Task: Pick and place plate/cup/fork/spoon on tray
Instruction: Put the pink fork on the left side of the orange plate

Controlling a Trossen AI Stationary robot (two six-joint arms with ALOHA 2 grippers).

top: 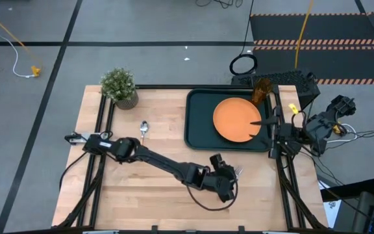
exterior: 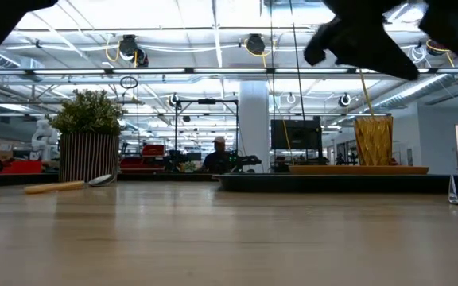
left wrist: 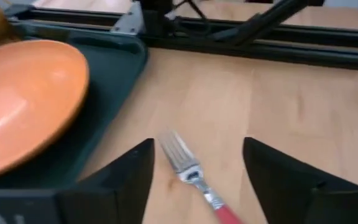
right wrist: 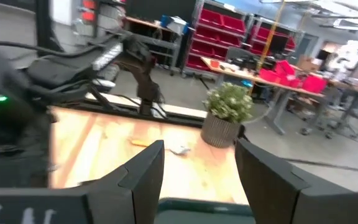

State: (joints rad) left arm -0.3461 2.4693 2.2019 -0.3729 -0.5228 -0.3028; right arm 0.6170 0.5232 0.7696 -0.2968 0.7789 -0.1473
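Note:
The orange plate [top: 237, 119] lies flat in the dark green tray [top: 197, 123]. The amber cup [top: 261, 91] stands upright at the tray's far right corner. The fork [left wrist: 185, 167] lies on the table just in front of the tray, its tines toward the tray and its red handle [left wrist: 229, 214] toward my left gripper. My left gripper [left wrist: 197, 177] is open above the fork, one finger on either side, touching nothing; it also shows in the high view [top: 229, 179]. The spoon [top: 143, 130] lies on the table near the plant. My right gripper [top: 267, 121] is open and empty over the tray's right rim.
A potted green plant [top: 119, 86] stands at the table's far left corner. Black frame rails run along the table's left and right edges [top: 284, 162]. Bare wood lies between the spoon and the fork.

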